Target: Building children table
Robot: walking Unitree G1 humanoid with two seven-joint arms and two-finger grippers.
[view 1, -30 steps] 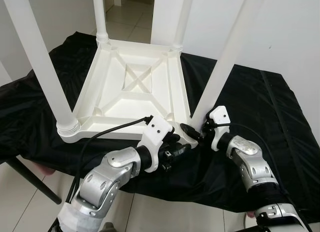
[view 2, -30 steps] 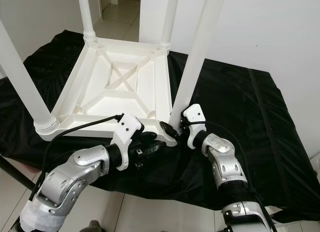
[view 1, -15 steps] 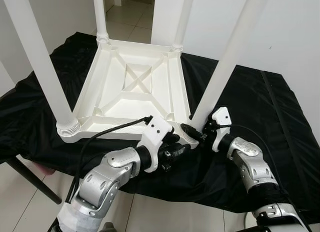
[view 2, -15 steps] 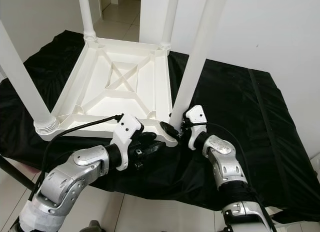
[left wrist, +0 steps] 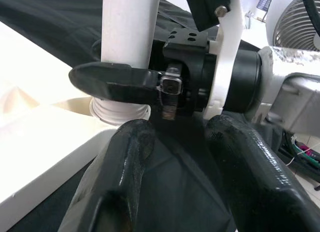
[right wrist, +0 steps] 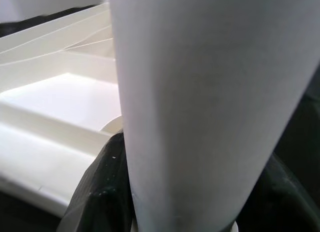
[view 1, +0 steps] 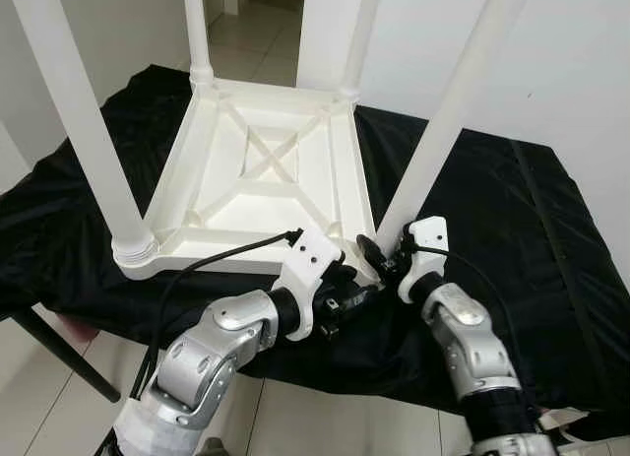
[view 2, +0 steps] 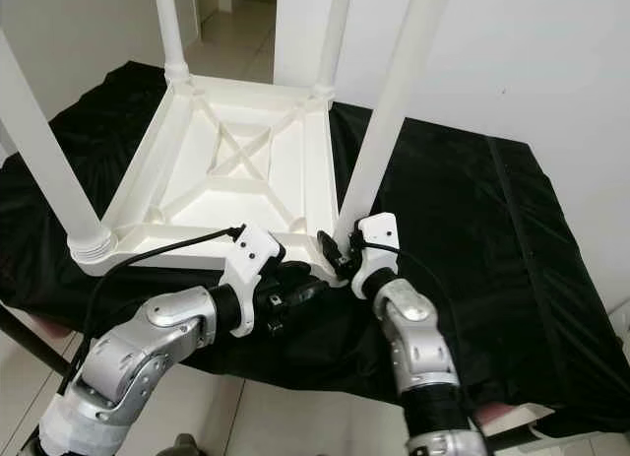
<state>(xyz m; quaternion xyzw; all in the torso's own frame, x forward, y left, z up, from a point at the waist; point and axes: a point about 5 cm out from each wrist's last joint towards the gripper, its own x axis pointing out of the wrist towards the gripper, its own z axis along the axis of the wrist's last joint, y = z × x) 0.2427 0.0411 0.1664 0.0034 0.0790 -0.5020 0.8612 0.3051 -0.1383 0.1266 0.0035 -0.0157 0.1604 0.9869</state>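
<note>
Plainly, the white children's table (view 1: pixel 266 175) lay upside down on a tabletop draped in black cloth (view 1: pixel 492 210), its ribbed underside with a moulded cross facing up and four white legs rising from its corners. The near right leg (view 1: pixel 443 131) leaned up and to the right from its ringed socket at the near right corner. The right gripper (view 1: pixel 379 259) was at the foot of that leg, just above the socket; in the right wrist view the leg (right wrist: pixel 200 106) ran close between the two black fingers (right wrist: pixel 100 192), one on each side of it, so the fingers looked clamped on it. The left gripper (view 1: pixel 346 291) sat just near of the same corner, low over the cloth, close beside the right one. In the left wrist view its two black fingers (left wrist: pixel 125 182) stood apart with nothing between them, pointing at the base of the leg (left wrist: pixel 130 26) and at the right gripper's finger (left wrist: pixel 115 84) pressed across it. A black cable (view 1: pixel 217 259) looped from the left wrist across the table's near edge. Pale floor tiles (view 1: pixel 246 32) showed beyond the far legs.
</note>
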